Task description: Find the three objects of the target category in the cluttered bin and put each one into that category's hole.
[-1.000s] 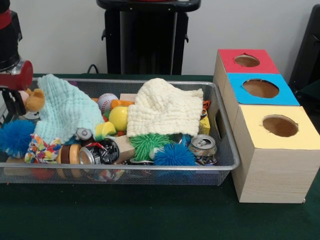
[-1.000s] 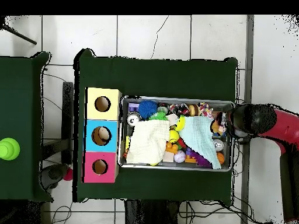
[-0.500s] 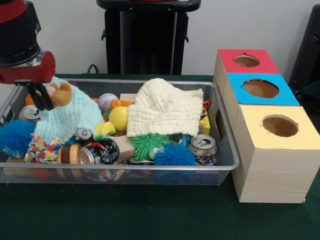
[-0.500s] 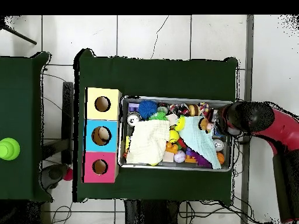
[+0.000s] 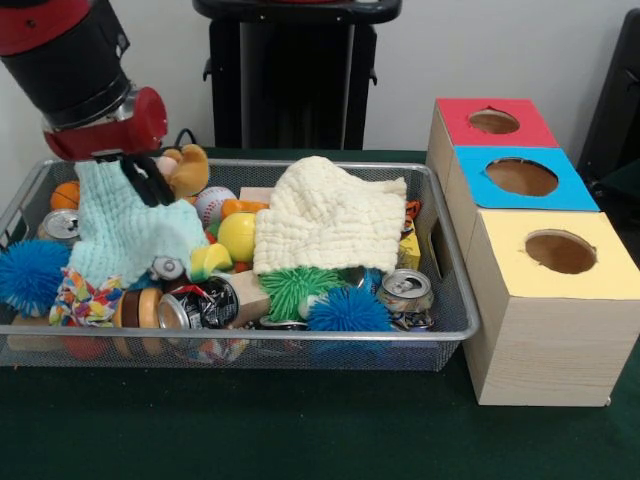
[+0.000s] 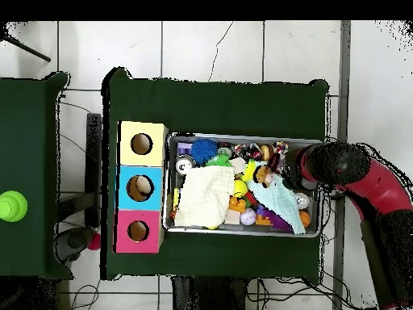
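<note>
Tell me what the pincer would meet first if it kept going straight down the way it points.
Probably the light blue cloth in the wire bin. The pincer, shut on a tan plush toy, hangs just above it, though depth is unclear here.

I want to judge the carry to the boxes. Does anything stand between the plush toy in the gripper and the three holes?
The gripper holds the tan plush toy above the bin's clutter. Between it and the hole boxes lie the cream cloth's mound and the bin's end wall; both sit low, so a raised carry looks unobstructed.
</note>
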### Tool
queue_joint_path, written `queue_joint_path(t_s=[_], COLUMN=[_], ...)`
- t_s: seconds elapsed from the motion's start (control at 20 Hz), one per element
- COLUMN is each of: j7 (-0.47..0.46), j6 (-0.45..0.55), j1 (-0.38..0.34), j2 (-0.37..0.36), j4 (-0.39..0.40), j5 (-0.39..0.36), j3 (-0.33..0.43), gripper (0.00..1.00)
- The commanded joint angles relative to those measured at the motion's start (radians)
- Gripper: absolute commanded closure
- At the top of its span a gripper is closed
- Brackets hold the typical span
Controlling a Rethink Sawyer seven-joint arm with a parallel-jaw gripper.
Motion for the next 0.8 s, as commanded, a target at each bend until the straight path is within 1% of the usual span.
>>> queue_joint_path(t_s=[0.05,0.35,0.65,0.8], j7=[0.150,0.176,0.204,0.228], j6=[0.002,-0.098,-0.174,-0.203], j1=[0.022,0.036,0.078,0.104], j2=[0.000,-0.005,-0.025,-0.048], j4=[0.189,0.273,0.346,0.384], j5=[0.113,0.165,0.207,0.237], j3=[0.025,0.012,0.009,0.008], gripper=[1.00,1.00,1.00,1.00])
